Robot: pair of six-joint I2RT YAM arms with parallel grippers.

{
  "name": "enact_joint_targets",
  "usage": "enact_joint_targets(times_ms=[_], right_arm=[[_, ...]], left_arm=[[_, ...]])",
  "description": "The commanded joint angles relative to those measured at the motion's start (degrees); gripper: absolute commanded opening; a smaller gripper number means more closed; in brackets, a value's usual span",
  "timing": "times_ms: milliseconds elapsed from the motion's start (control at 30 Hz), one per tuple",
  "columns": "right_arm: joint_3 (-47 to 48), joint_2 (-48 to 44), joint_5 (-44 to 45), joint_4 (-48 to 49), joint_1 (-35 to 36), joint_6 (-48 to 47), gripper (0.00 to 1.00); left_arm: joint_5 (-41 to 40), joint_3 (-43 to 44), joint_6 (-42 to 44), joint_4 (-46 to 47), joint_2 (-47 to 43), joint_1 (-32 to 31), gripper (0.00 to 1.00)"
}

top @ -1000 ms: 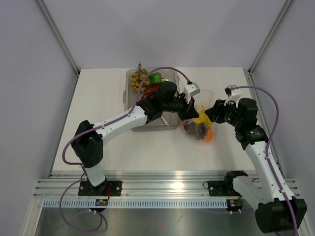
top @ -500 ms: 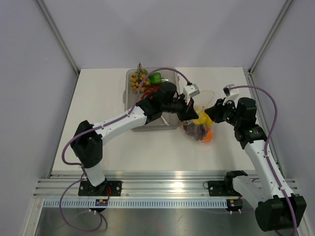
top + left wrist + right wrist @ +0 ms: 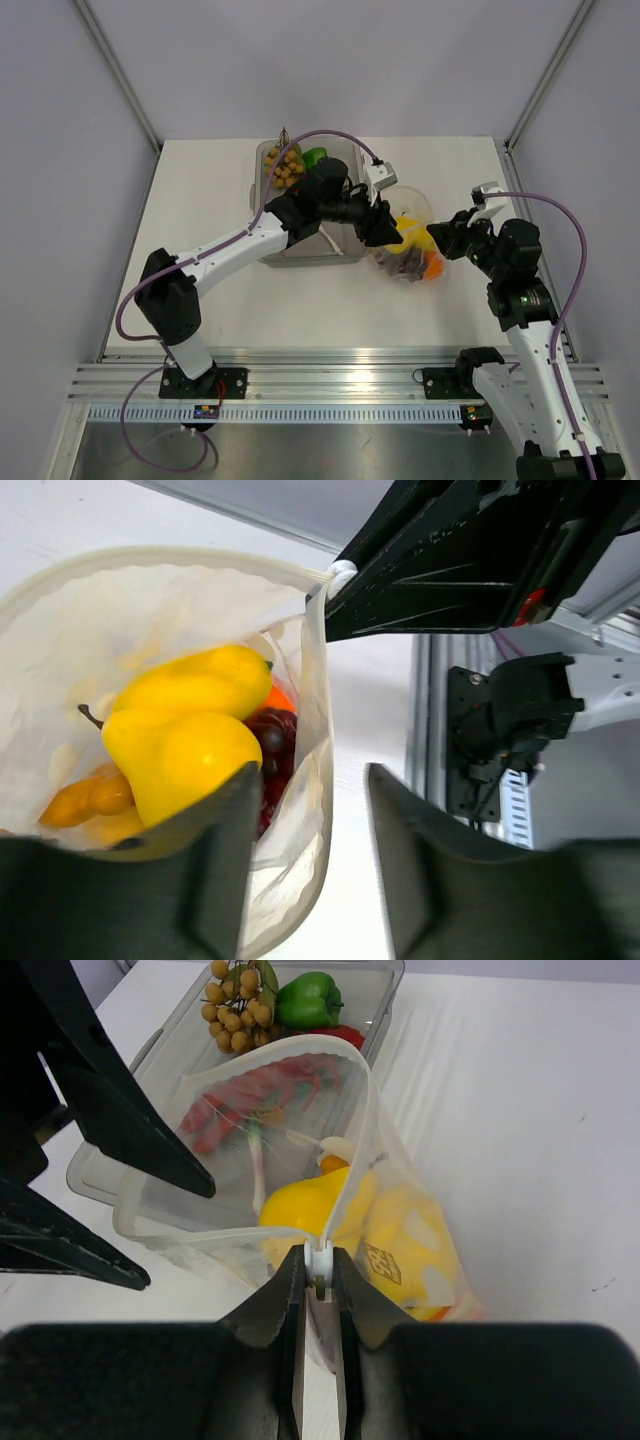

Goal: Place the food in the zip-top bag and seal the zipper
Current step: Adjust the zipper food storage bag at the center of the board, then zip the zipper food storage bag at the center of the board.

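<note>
The zip-top bag point(image 3: 417, 203) stands open-mouthed just right of the tray, with food in it: yellow pieces point(image 3: 190, 740), purple grapes point(image 3: 270, 742) and an orange point(image 3: 433, 265). My right gripper point(image 3: 318, 1260) is shut on the white slider of the zipper point(image 3: 321, 1256) at the bag's right end. My left gripper point(image 3: 310, 780) is open at the opposite side. The bag point(image 3: 312, 800) has its soft rim hanging loose between the fingers point(image 3: 205, 880), touching neither pad firmly. In the top view the left gripper point(image 3: 385, 230) and right gripper point(image 3: 441, 240) face each other across the bag.
A rigid clear tray point(image 3: 258, 200) sits left of the bag under my left arm. It holds a green pepper point(image 3: 308, 1000), a cluster of small tan fruits point(image 3: 235, 1005) and red chillies point(image 3: 262, 1095). The table's right edge lies beyond my right arm.
My left gripper has opened and let go of the bag's rim. The right gripper has shut on the zipper slider and shifted right and toward the front. The bag mouth gapes wider.
</note>
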Motion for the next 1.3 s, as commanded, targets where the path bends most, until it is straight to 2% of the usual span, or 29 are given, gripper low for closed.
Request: enact_joint_targets(times_ms=[0,200,367,500,833,1067,1267], right_arm=[[3.8,-2.1,-0.1,0.0,-0.1,-2.6,0.0],[8.0,-2.9,-5.8,-3.8,-0.2,-7.9,0.0],[11.4,-3.0,-13.3,-10.2,-0.2,-11.5,0.0],[15.5,-3.9,-17.7,-15.7,-0.2,-14.7,0.0],[23.9,-4.4,-26.1,-28.7,-0.2,-18.7,0.0],[26.7,-4.2,-29.4,-31.3,-0.3,-19.3,0.0],[26.8,-4.4,-29.9,-32.0,-0.2,-19.5,0.0]], left_arm=[[5.9,4.9,1.8,-0.8,-2.1,0.9,0.57],[8.4,6.8,5.6,-2.1,-4.6,2.5,0.57],[11.0,8.6,16.3,-4.3,-7.1,2.1,0.59],[10.9,13.5,27.2,-12.1,-7.1,-0.4,0.62],[14.6,22.1,43.1,-28.9,-5.7,-7.2,0.71],[15.5,22.6,44.0,-29.9,-5.1,-9.2,0.71],[12.5,20.4,42.6,-27.4,-5.0,-10.5,0.71]])
